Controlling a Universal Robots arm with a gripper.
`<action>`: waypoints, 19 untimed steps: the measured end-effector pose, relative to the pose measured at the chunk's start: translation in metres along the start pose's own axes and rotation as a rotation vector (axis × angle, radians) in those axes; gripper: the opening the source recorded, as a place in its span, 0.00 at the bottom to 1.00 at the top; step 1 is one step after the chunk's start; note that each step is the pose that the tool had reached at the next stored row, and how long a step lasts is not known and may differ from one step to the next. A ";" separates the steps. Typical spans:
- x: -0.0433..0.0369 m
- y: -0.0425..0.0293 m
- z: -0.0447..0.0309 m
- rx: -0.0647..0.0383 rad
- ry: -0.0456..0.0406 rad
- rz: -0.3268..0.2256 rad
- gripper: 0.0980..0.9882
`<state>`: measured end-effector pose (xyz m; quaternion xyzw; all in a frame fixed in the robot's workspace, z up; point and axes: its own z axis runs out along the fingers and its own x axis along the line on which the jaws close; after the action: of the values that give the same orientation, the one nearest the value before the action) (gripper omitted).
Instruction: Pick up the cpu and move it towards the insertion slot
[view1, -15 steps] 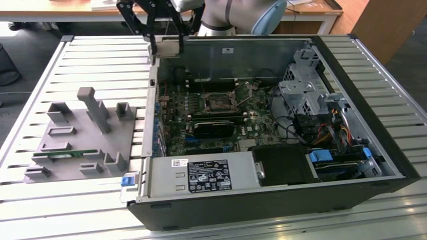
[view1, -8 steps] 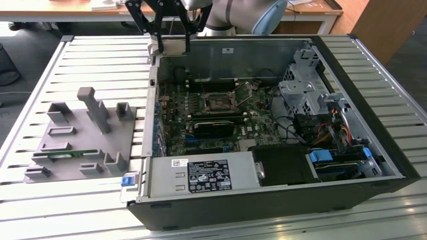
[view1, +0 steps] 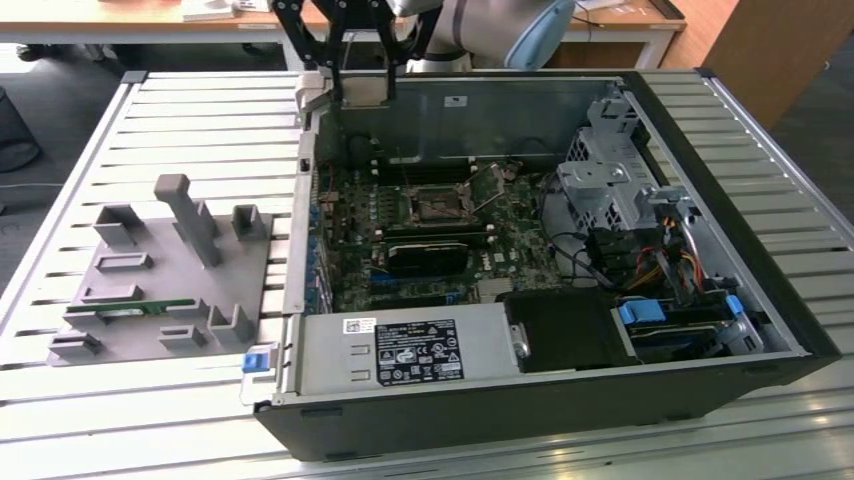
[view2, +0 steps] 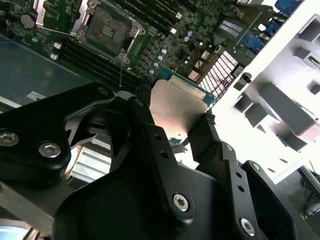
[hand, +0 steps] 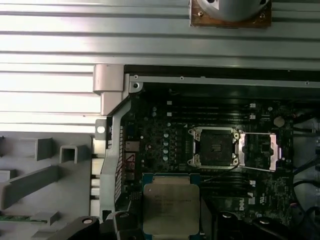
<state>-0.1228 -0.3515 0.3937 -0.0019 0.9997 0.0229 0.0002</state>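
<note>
Currently on record:

- gripper (view2: 177, 127): black two-finger tool, clamped on the cpu from two opposite edges, as seen in both wrist views; in the exterior view it hangs above the far rim of the computer case (view1: 747, 300).
- cpu (hand: 171, 209): flat square chip, silvery-grey top with a pale rim and green edge, held clear of the board between the fingers (view2: 150, 135); also seen in the second wrist view (view2: 180, 107). It sits above the motherboard's edge nearest the grey tray, apart from the socket.
- insertion slot (hand: 214, 146): square dark socket framed in silvery metal, on the motherboard (view1: 400, 230) inside the case, its retention frame (hand: 258, 150) swung open beside it. Seen too in the exterior view (view1: 438, 203) and the second wrist view (view2: 107, 30). Unoccupied.
- grey tray (view1: 160, 290): plastic fixture with upright posts and recesses, on the slatted table (view1: 200, 130) at the exterior view's left, just beside the case.
- memory stick (view1: 134, 310): thin green strip lying in a tray recess.
- power supply (view1: 400, 350): silver box with a label, at the near side of the case.
</note>
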 end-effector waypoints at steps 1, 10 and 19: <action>-0.0017 0.0008 0.0001 0.000 0.0000 0.000 0.50; -0.0130 0.0120 0.0007 0.000 0.0000 0.000 0.50; -0.0283 0.0255 0.0017 0.000 0.0000 0.000 0.50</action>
<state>-0.0946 -0.3258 0.3932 -0.0019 0.9997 0.0229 0.0002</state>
